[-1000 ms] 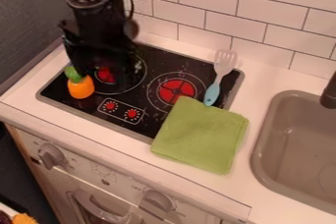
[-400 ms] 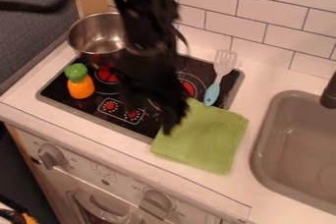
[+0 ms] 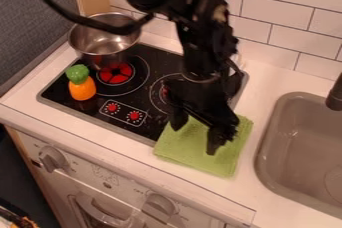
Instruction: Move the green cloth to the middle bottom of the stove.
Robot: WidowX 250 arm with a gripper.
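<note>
White tiles rise behind the pale table, where the black stove is set in; a metal pot sits at its back left and an orange-and-green toy at its front left. Your arm has swung rightward from over the stove's left side, and the pincer now hangs right over the green cloth, its fingertips spread apart with nothing clamped between them. The cloth hasn't shifted: it lies flat across the stove's front right corner, much of it out on the table. So you seem to be lining up the pick, with the actual move still undone. It looks close to square, so you get no clear long axis; its front side runs about parallel to the stove's front edge, with the opposite side facing the back of the stove. You'll likely need to lower, pinch a fold, and bring it left to the front middle; too shallow a pinch could let it slip.
</note>
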